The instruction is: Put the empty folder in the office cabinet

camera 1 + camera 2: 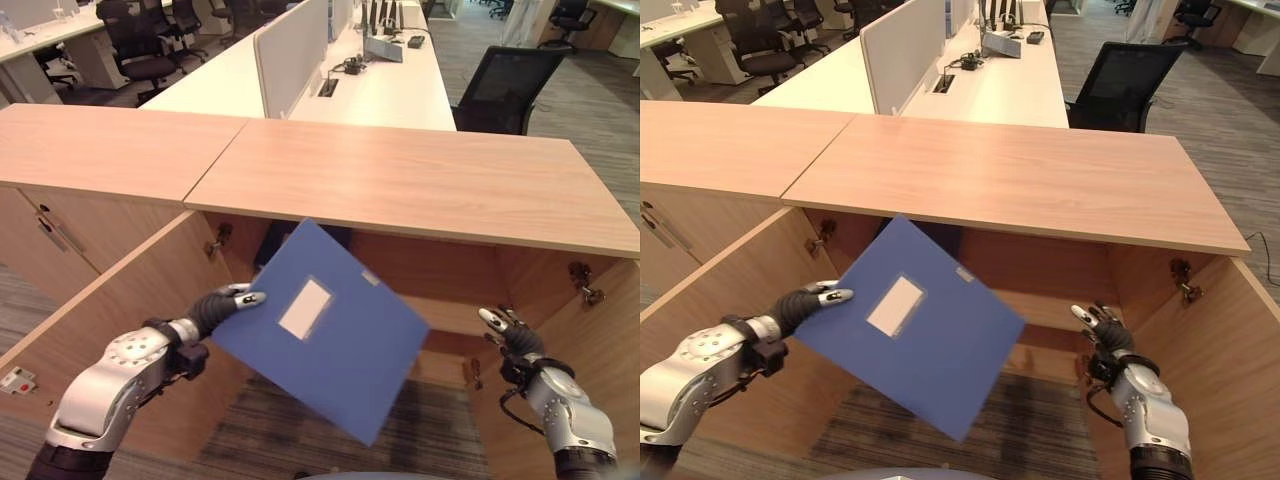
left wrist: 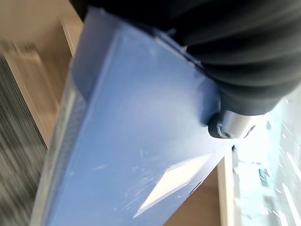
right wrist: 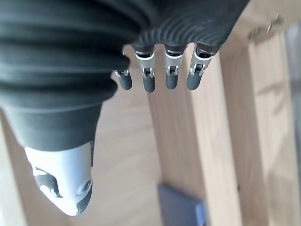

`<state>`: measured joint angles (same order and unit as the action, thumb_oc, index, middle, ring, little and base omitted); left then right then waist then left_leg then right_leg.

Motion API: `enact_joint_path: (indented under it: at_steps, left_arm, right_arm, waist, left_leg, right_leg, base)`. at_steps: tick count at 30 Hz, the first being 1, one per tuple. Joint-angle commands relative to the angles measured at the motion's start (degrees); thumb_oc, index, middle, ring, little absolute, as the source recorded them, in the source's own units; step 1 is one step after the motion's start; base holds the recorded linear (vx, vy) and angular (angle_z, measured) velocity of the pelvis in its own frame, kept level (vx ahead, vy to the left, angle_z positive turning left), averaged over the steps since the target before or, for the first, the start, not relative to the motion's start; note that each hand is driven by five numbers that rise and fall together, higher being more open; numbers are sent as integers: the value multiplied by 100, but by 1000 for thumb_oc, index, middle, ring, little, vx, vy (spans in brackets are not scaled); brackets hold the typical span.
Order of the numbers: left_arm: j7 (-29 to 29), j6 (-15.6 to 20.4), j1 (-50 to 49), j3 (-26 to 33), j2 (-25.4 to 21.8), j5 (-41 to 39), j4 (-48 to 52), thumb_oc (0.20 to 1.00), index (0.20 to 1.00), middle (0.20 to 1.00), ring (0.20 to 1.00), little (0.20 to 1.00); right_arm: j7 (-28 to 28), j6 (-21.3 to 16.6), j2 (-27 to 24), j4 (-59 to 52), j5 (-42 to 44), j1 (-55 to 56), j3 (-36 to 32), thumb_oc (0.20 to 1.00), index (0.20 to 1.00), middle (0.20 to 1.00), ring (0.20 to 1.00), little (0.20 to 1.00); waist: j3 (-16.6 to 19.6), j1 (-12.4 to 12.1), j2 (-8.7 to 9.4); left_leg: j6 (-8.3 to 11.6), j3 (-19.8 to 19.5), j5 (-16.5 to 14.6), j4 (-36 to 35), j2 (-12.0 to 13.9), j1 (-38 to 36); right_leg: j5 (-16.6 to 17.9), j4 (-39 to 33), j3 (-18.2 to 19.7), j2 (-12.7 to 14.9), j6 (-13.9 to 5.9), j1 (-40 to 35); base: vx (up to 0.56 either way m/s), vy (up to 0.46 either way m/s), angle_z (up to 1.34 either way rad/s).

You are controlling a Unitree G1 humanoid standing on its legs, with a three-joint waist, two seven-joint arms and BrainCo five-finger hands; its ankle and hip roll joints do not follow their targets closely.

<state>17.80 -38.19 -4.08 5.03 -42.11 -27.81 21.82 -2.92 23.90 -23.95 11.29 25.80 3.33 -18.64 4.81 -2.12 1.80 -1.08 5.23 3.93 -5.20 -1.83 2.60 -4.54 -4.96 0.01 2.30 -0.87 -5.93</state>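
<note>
A flat blue folder [image 1: 330, 335] with a white label hangs tilted in front of the open wooden cabinet [image 1: 420, 185]. My left hand [image 1: 222, 305] grips its left corner, thumb on top and fingers behind the cover. Up close in the left wrist view the blue folder [image 2: 131, 141] lies right against the hand. Both cabinet doors stand wide, the left door [image 1: 120, 320] and the right door [image 1: 600, 340]. My right hand [image 1: 505, 330] floats empty near the right door's inner edge with its fingers [image 3: 169, 77] relaxed and straight.
A second closed cabinet [image 1: 90, 160] adjoins on the left. Behind stand a long white desk [image 1: 370, 80] with a divider and a black office chair [image 1: 505, 90]. A dark object [image 3: 181, 207] lies high inside the cabinet. Carpet floor [image 1: 300, 430] lies below.
</note>
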Motion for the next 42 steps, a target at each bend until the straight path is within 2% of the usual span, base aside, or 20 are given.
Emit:
enact_joint_path:
  at_steps: [1, 6, 9, 12, 16, 19, 21, 24, 30, 37, 42]
  left_arm:
    - [-284, 355, 212, 396, -170, 178, 138, 200, 200, 200, 200, 200]
    - [-478, 224, 219, 673, -505, 569, 345, 200, 200, 200, 200, 200]
    - [-540, 166, 237, 763, -503, 699, 427, 200, 200, 200, 200, 200]
    - [-639, 247, 353, 683, -501, 529, 539, 200, 200, 200, 200, 200]
    - [-496, 248, 851, 4, -739, 348, 662, 200, 200, 200, 200, 200]
    - [-319, 228, 1343, -744, -846, 227, 614, 200, 200, 200, 200, 200]
    - [-264, 233, 1433, -880, -851, 219, 578, 200, 200, 200, 200, 200]
    - [29, 266, 1753, -1457, -866, 232, 583, 200, 200, 200, 200, 200]
    - [637, 206, 1999, -2075, -793, 570, 369, 200, 200, 200, 200, 200]
    - [770, 257, 2185, -2180, -817, 768, 154, 200, 200, 200, 200, 200]
    - [668, 333, 2379, -2111, -857, 830, 89, 200, 200, 200, 200, 200]
  right_arm:
    - [-12, 5, -433, -396, -50, -61, -296, 1000, 1000, 1000, 1000, 1000]
    - [44, 154, -706, -688, -201, -114, -275, 1000, 1000, 1000, 1000, 1000]
    - [153, 278, -774, -878, -298, -188, -264, 1000, 1000, 1000, 1000, 1000]
    - [-175, 265, -848, -1148, -247, -348, 97, 1000, 1000, 1000, 1000, 1000]
    - [-1002, 244, -1343, -1370, -333, -850, 1281, 1000, 1000, 1000, 1000, 1000]
    - [-1466, 530, -1822, -1558, -647, -1842, 2514, 1000, 1000, 1000, 1000, 1000]
    - [-1578, 624, -1851, -1559, -708, -2149, 2814, 1000, 1000, 1000, 1000, 1000]
    - [-1942, 777, -1718, -1523, -976, -3019, 3668, 1000, 1000, 1000, 1000, 1000]
    - [-2362, 913, -1298, -1356, -1265, -3923, 4240, 1000, 1000, 1000, 1000, 1000]
    - [-3014, 927, -950, -1372, -879, -3982, 4721, 1000, 1000, 1000, 1000, 1000]
    - [-3501, 1113, -761, -779, -1342, -3658, 4904, 1000, 1000, 1000, 1000, 1000]
  waist:
    - [463, -4, -78]
    - [473, -5, -71]
    - [476, -4, -63]
    - [472, -1, -56]
    - [479, 2, -28]
    - [471, -32, -14]
    - [455, -18, -29]
    - [453, -14, -38]
    - [428, 12, -61]
    - [441, -3, -52]
    - [406, -24, -51]
  left_leg:
    - [31, -237, -880, 20, 98, -450]
    - [33, -213, -875, 20, 108, -449]
    - [35, -206, -869, 20, 112, -451]
    - [41, -202, -874, 20, 115, -456]
    - [50, -180, -884, 20, 121, -472]
    - [55, -163, -889, 20, 126, -478]
    - [55, -148, -889, 20, 127, -476]
    - [53, -126, -900, 20, 133, -488]
    - [55, -83, -907, 20, 138, -483]
    - [69, -68, -915, 20, 145, -478]
    - [79, -73, -852, 20, 143, -446]
  right_leg:
    - [335, -4, -79, -105, 158, 589]
    - [365, -4, -58, -102, 169, 588]
    - [381, -4, -46, -101, 171, 581]
    - [388, -4, -29, -109, 179, 579]
    - [395, -4, -11, -119, 194, 570]
    - [420, -4, -2, -123, 195, 581]
    - [423, -4, 9, -125, 196, 586]
    - [424, -4, 25, -130, 190, 582]
    - [439, -4, 57, -140, 190, 602]
    - [434, -4, 73, -149, 201, 604]
    - [491, -4, 79, -150, 216, 634]
  base:
    - [0, 0, 0]
    - [0, 0, 0]
    - [0, 0, 0]
    - [0, 0, 0]
    - [0, 0, 0]
    - [-6, -8, -4]
    - [-5, -5, -11]
    - [-2, -3, -1]
    - [0, 0, 0]
    - [0, 0, 0]
    - [-12, 3, -3]
